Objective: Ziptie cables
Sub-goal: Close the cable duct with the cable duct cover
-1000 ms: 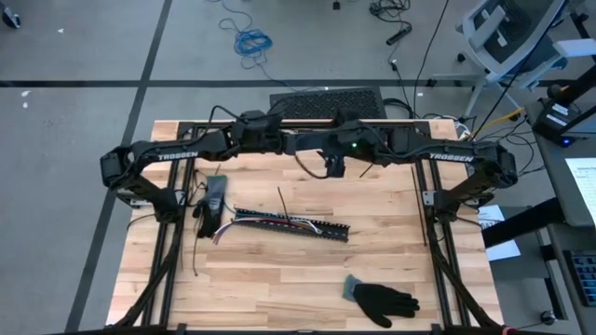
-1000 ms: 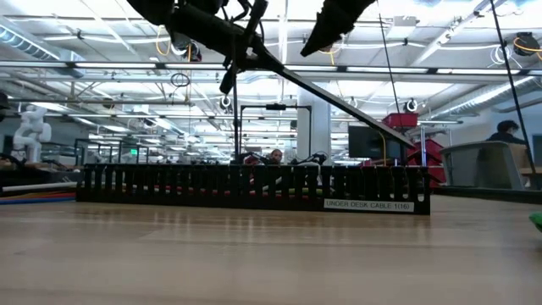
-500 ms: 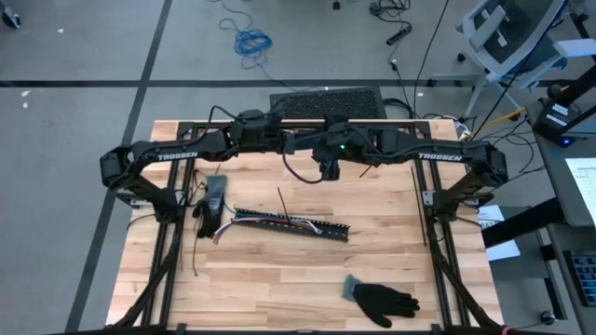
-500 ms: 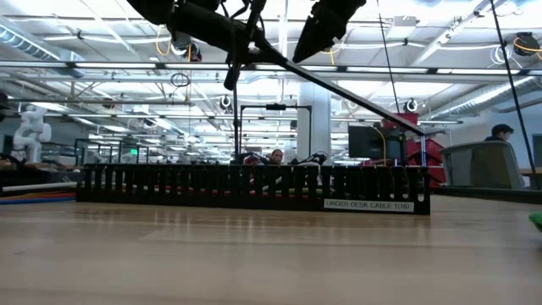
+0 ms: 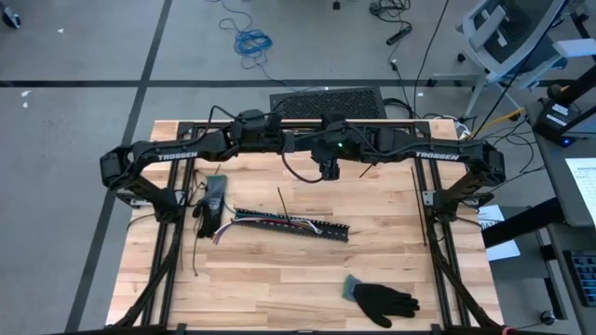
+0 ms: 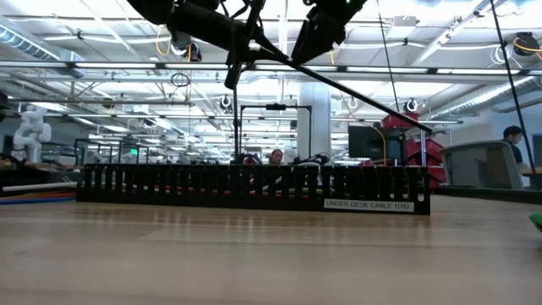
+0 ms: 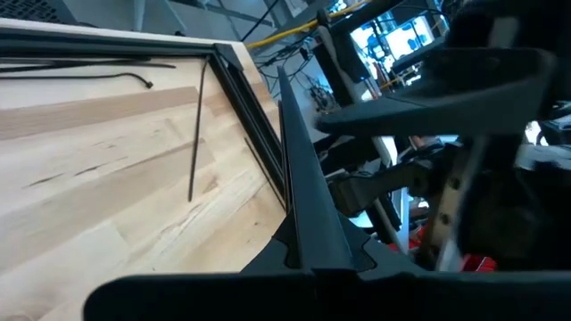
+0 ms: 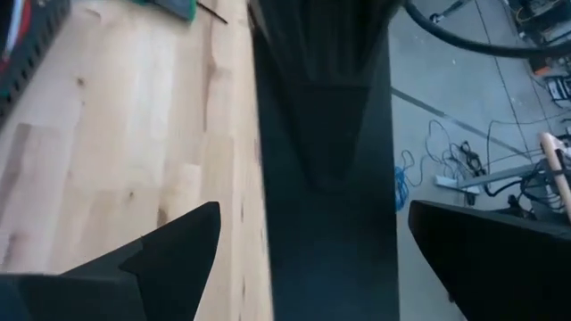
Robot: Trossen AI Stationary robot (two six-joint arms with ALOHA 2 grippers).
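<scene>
The cables [image 5: 270, 220] lie in a black slotted strip [image 5: 296, 226] at mid-table, their loose ends [image 5: 220, 233] spilling out at its left; the low view also shows cables through its slots. High above the far half of the table, my left gripper [image 7: 308, 263] is shut on a long black ziptie [image 6: 356, 93]. The ziptie slants down toward the table's right. My right gripper [image 6: 315, 34] hangs open just above the ziptie near the left gripper [image 6: 241, 47]. A dark band [image 8: 326, 178] fills the gap between its fingers; I cannot tell whether they touch it. My left gripper pinches one end of the ziptie [image 7: 299, 227] between its two shut fingers. The fingers lie nearly level and roughly along the strip. The ziptie sticks straight out past the fingertips, clear of the table, its free end [image 6: 421, 127] lower than the held end.
Loose black zipties lie on the wood [image 5: 280, 199], [image 5: 196, 253], [image 5: 425, 209]. A dark tool [image 5: 213, 197] sits left of the strip. A black glove [image 5: 382, 300] lies near the front right. The black frame rails [image 5: 438, 233] run along both sides.
My right gripper has moved a little toward the table's left, along the ziptie toward my left gripper, staying open. The ziptie's free end has risen slightly.
</scene>
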